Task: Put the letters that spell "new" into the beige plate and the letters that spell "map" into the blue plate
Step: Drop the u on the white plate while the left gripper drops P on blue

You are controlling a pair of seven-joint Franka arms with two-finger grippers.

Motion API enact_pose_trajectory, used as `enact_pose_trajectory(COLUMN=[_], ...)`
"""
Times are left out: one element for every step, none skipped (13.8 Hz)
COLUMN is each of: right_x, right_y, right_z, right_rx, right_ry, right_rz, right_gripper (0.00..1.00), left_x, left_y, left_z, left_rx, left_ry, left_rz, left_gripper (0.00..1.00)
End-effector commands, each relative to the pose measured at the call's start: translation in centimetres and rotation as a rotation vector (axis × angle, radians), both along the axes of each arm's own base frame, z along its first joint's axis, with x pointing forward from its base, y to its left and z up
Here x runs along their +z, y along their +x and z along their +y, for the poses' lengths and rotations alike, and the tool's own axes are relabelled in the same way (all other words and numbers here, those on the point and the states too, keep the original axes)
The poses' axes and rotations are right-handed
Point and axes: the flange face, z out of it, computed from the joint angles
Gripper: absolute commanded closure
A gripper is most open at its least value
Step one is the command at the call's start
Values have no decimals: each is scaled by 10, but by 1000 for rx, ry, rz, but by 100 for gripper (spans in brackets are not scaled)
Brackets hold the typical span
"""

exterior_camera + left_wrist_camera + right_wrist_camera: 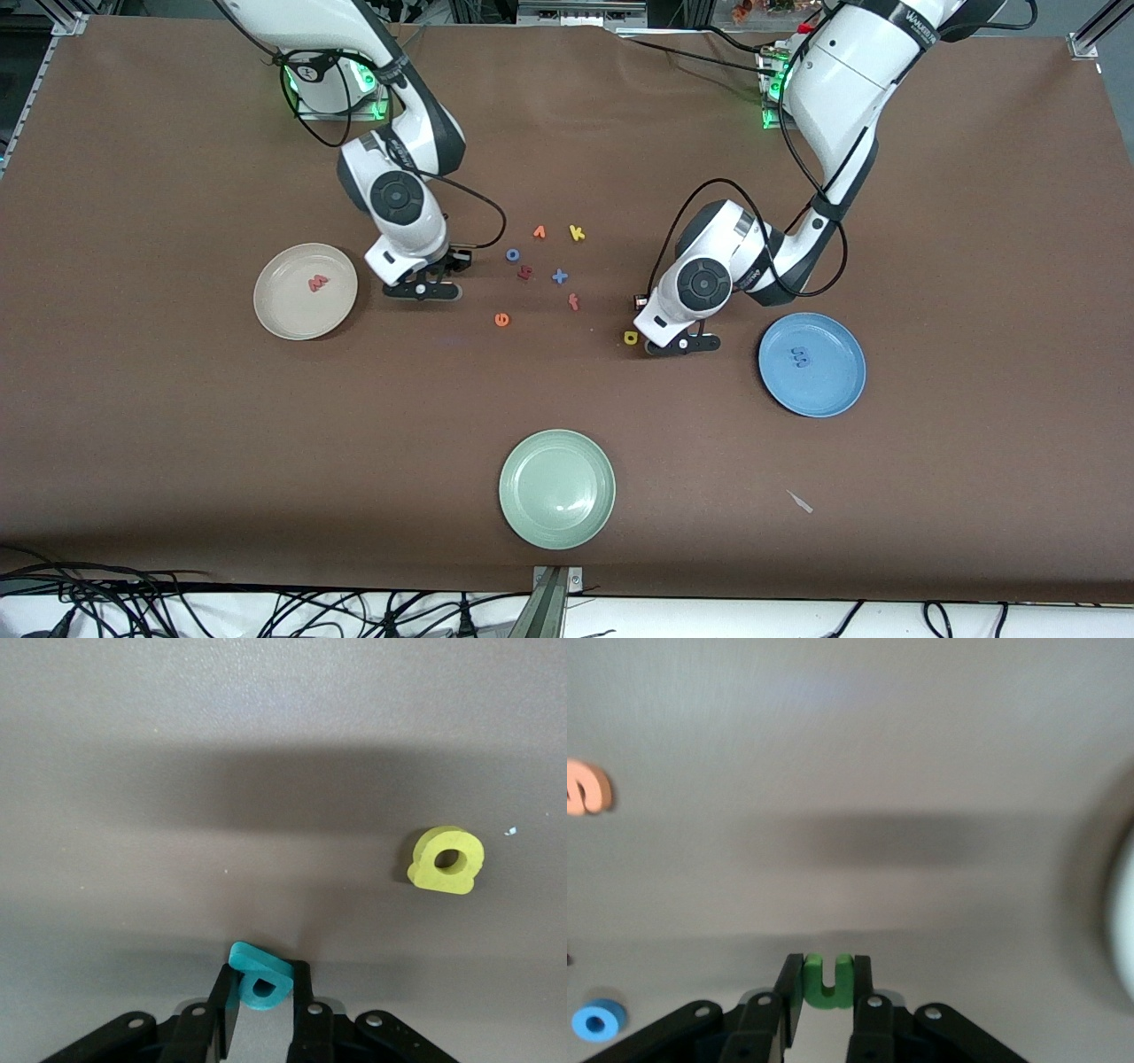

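At centre-left of the front frame, the right pincer (423,290) is seen low over the brown table (177,461), just beside the round cream-beige plate (288,315). Its fingers are clamped on the small green foam n (826,980), shown in the right wrist frame. A pinkish-red foam w (317,283) lies in that beige plate. At centre-right of the front frame, the left pincer (680,344) is placed low over the table, near the round medium-blue plate (828,394). Its fingers are closed on the teal-green foam p (259,977), shown in the left wrist frame. A blue foam m (801,356) lies in the blue plate. The yellow foam a (631,337) rests on the table just beside the left pincer. Between the two pincers, loose letters are scattered: the orange foam e (502,320), a blue foam o (512,254), a blue foam x (560,276), a red foam f (574,302), a yellow foam k (577,233), an orange letter (539,232) and a dark red letter (524,273). A pale green round plate (523,514) sits at the lower centre of the front frame.
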Motion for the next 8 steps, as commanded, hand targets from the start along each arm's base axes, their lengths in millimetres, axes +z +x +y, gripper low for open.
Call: enact_pose_trajectory(right_x=[32, 37, 38, 33, 27, 22, 20, 18], right_y=[14, 17, 22, 21, 23, 27, 28, 28], right_z=[-49, -67, -88, -101, -117, -136, -154, -171], right_rx=[113, 151, 167, 189, 192, 198, 220, 224], right_ry=[4, 3, 0, -2, -4, -8, -6, -8], right_rz=[42, 58, 72, 89, 93, 101, 113, 124], right_gripper=[100, 100, 100, 100, 99, 99, 99, 98], left_x=[21, 33, 47, 55, 63, 67, 71, 75], left_y=[11, 16, 25, 30, 36, 41, 46, 58], left_z=[6, 9, 14, 19, 27, 35, 51, 79], left_rx=[-28, -31, -50, -82, -103, -134, -173, -205], left_ry=[44, 65, 101, 150, 192, 210, 208, 194], left_rz=[-9, 9, 4, 4, 1, 10, 31, 42], left_gripper=[88, 88, 88, 88, 88, 88, 88, 88])
